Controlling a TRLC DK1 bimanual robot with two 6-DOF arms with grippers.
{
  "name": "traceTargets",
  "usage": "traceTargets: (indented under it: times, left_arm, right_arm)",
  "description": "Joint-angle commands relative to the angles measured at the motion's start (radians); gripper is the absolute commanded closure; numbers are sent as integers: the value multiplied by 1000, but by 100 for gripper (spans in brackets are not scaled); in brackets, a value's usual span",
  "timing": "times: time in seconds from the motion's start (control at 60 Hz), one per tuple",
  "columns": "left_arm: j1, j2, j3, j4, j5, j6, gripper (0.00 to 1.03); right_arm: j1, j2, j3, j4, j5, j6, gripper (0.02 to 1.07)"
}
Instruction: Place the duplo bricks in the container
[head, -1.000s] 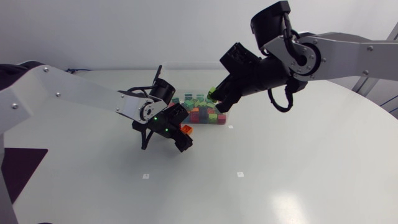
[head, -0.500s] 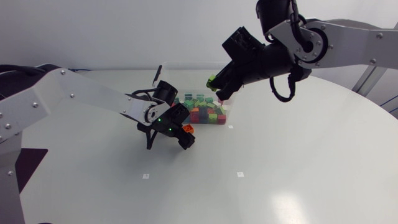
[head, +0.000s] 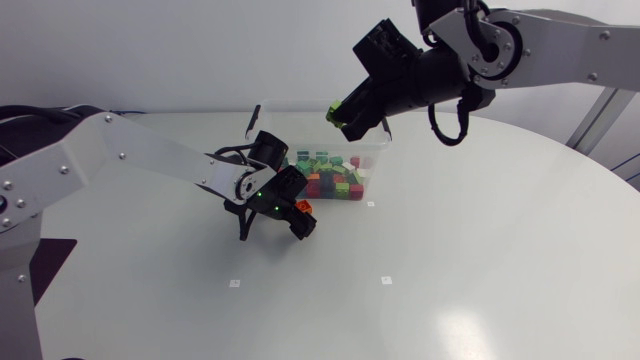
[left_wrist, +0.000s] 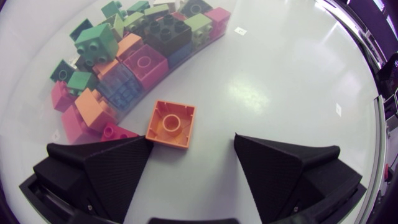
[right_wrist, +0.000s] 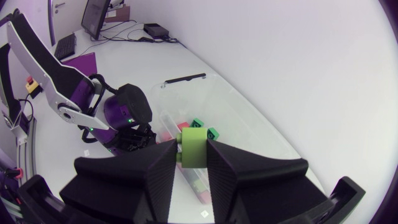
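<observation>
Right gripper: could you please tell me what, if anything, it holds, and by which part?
The right gripper holds a light green brick, pinched by its two opposite side faces.

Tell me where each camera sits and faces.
Head view: fixed overhead, looking down at left arm, right arm and container.
Left wrist view: on left arm, facing down; open left gripper at an orange brick.
Right wrist view: on right arm, over the container; right gripper pinches green brick.
Shared: head and right wrist show the left arm.

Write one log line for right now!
left claw: open, by orange brick | right claw: shut on green brick, above bin
</observation>
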Motion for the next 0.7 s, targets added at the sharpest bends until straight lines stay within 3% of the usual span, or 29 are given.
traceTargets:
  times: [0.0,0.333,0.417,0.533,0.683]
  left_arm:
    - [3,24,-15,7,9,-24,13]
    - [6,36,-40,84,22,-11,15]
    - [8,45,-46,116,24,-10,28]
    - [20,52,-60,132,24,-10,61]
    - [28,33,-90,149,27,-5,64]
  right_arm:
    - [3,24,25,-1,-6,23,85]
    - [4,29,44,-7,-6,24,85]
    - [1,31,51,-6,-12,24,85]
    - [-8,44,73,-6,-23,26,85]
    - [-22,77,114,-7,-32,30,85]
